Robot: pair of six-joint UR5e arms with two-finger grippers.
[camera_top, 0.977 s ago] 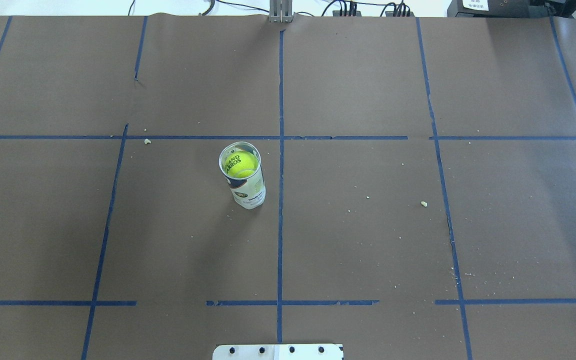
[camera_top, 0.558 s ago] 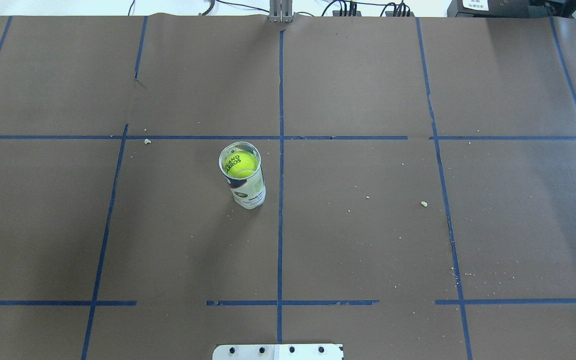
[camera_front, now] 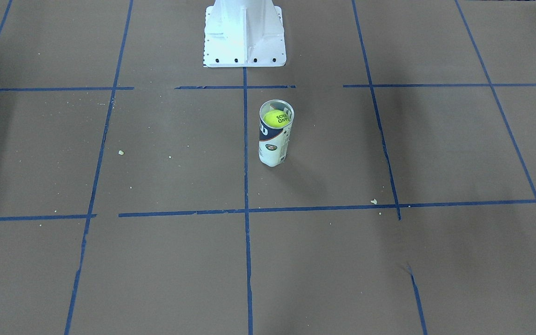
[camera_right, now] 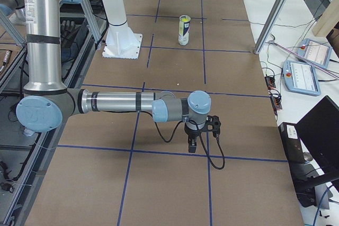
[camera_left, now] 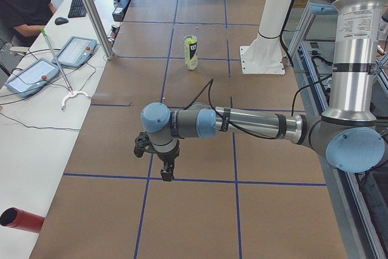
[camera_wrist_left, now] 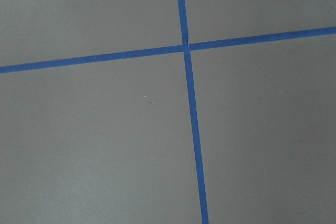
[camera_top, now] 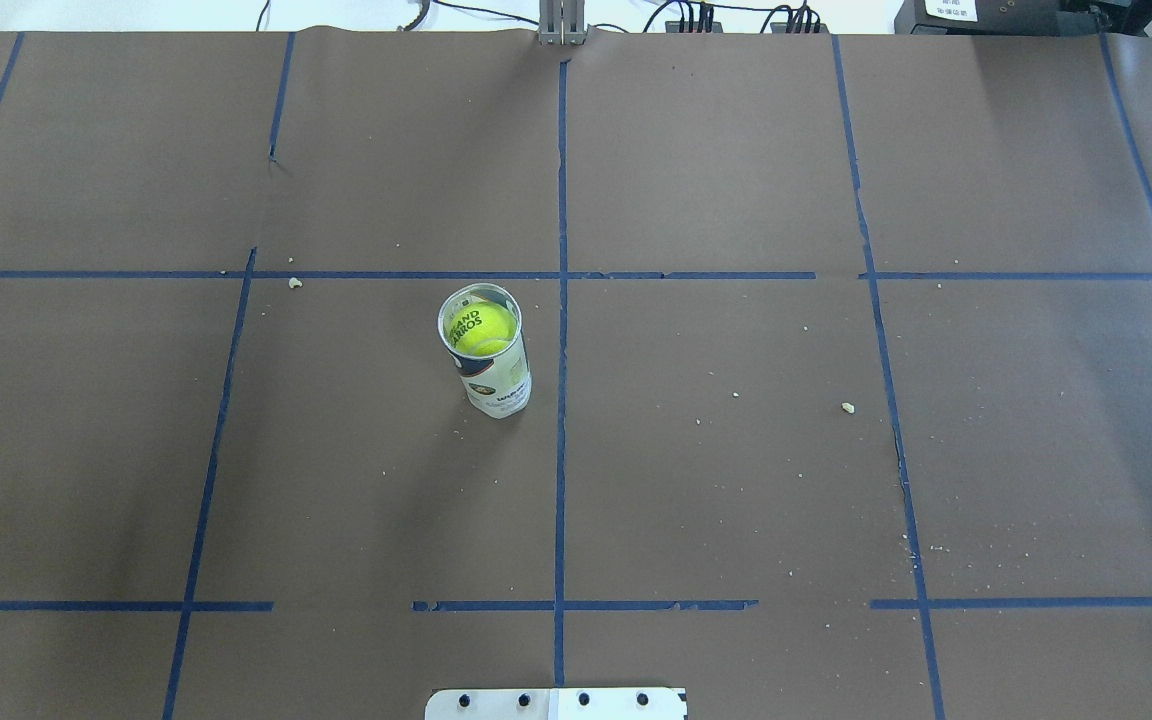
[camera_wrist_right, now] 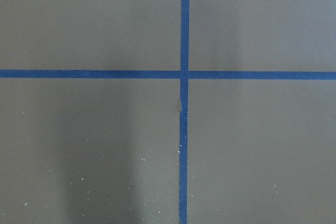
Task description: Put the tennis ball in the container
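Note:
The clear container (camera_top: 498, 384) with its navy-and-white label stands upright left of the table's centre line. The yellow-green tennis ball (camera_top: 481, 328) sits inside it, near the open top, and its black lettering shows; the front-facing view shows the ball (camera_front: 276, 118) in the container (camera_front: 272, 149) too. My left gripper (camera_left: 167, 171) hangs over bare table far from the container (camera_left: 190, 53). My right gripper (camera_right: 192, 146) hangs likewise at the other end, far from the container (camera_right: 184, 31). Both show only in the side views, and both are open.
The white metal base (camera_front: 244, 32) stands on the robot's side of the container. Blue tape lines (camera_top: 561, 400) grid the brown table cover, with small crumbs (camera_top: 847, 407) scattered on it. A person (camera_left: 24, 4) and tablets (camera_left: 27, 77) are at a side desk.

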